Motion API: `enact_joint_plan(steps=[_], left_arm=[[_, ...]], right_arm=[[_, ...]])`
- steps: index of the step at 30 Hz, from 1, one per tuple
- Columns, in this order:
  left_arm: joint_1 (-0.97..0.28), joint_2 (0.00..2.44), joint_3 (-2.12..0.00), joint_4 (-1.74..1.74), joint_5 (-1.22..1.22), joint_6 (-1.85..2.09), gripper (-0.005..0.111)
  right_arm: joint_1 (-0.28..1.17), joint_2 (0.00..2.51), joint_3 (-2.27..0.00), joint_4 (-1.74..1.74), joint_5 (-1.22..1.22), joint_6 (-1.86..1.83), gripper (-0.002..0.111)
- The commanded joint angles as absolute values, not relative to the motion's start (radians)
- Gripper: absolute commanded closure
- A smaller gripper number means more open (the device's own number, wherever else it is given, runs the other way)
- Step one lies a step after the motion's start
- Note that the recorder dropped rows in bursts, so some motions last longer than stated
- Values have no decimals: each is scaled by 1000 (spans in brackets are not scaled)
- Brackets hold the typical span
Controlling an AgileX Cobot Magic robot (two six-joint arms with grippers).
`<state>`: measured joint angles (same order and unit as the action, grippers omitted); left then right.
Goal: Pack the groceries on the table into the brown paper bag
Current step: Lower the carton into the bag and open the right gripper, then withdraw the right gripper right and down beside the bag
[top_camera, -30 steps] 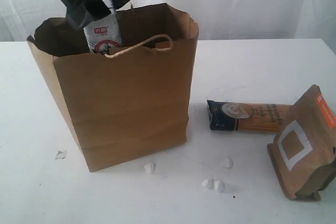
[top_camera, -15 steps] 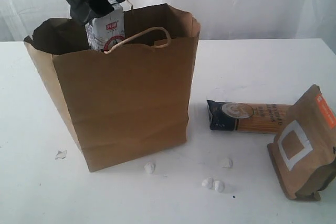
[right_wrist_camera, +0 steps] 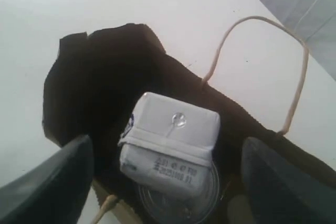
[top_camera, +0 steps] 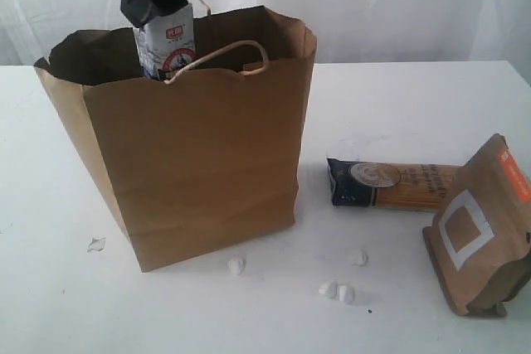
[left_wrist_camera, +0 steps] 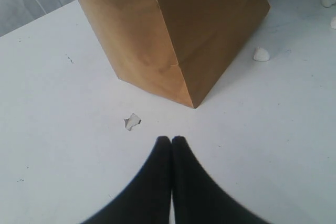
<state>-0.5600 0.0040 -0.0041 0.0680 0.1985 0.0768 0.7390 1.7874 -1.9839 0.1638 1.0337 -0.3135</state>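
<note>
The small white-blue carton stands upright in the mouth of the brown paper bag, long axis vertical, folded top upward and showing above the bag's front rim, in the left half of the opening as the exterior view shows it. The right gripper sits directly over it with its 2 fingers spread wide; the carton lies between them with a clear gap on each side, so nothing is gripped. A round rim shows under the carton; what it belongs to cannot be told. The bag stands upright on the table. The left gripper is closed, fingertips touching, holding nothing, above bare tabletop near 1 lower corner of the bag. The dark-blue spaghetti packet lies flat, long axis parallel to the table's far edge; the brown pouch with orange label stands just beside it, toward the right edge
</note>
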Motion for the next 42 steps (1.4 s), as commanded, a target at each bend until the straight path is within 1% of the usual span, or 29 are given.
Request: enact_joint_plan(steps=[1,5,16,21,27,31,33,37,42], left_arm=[[-561,0,0,65,199,75,106],[-561,0,0,65,199,75,106],[-561,0,0,65,199,75,106],[-561,0,0,65,199,75,106],[-561,0,0,65,199,75,106],[-561,0,0,65,199,75,106],[-561,0,0,65,199,75,106],[-561,0,0,65,199,75,106],[-561,0,0,65,199,75,106]], right_arm=[[736,1761,-1993,157,1035,-308,37],[736,1745,-1993,142,1042,-308,37],[736,1682,-1991,56,1159,-269,37],[736,1614,-1936,46,1165,-262,37],[734,1467,-1783,-45,1199,-262,37],[681,1298,-1622,-86,1172,-255,37],[661,1252,-1574,-101,1156,-242,37],[590,1093,-1401,-156,1134,-217,46],[576,991,-1262,-187,1134,-194,49]])
